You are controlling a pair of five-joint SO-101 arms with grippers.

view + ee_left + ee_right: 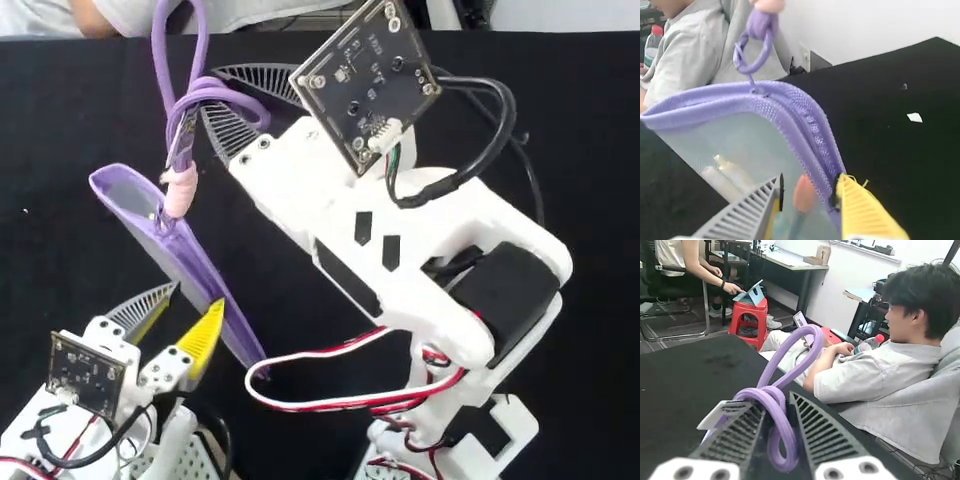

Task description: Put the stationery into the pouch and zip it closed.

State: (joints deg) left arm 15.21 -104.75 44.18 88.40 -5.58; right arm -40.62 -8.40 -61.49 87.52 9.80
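Your left gripper (198, 295), at the near left, is part open at the near end of the purple pouch (130, 195). The pouch is held up above the black table (580, 120) with stationery (730, 172) inside. Farther right, your right gripper (771, 400) pinches the pouch's purple cord (776, 435).

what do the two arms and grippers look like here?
Both arms are white plastic, each with a bare camera board at the wrist. Right arm: black motor blocks, a black cable, red-and-white wires. Right gripper: two black ribbed fingers. Left gripper: one grey ribbed finger, one yellow.
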